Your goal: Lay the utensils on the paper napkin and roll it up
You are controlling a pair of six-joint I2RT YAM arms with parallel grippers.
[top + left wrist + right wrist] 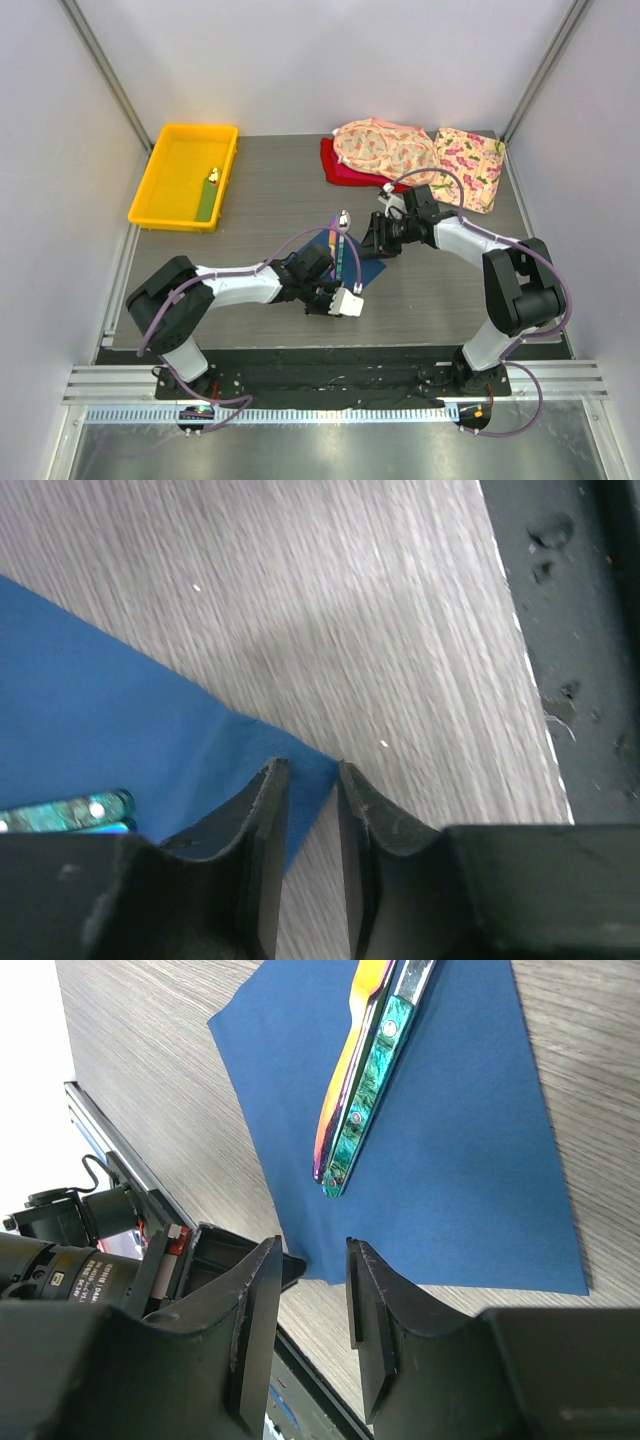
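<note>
The utensils [365, 1070] run off the right wrist view's top edge; overhead, both arms cover much of the paper napkin [370, 270].

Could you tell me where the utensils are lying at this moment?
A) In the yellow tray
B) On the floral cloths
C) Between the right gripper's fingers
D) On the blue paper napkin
D: the right wrist view shows the utensils lying side by side on the paper napkin, with blue sheet visible on both sides of them.
</note>
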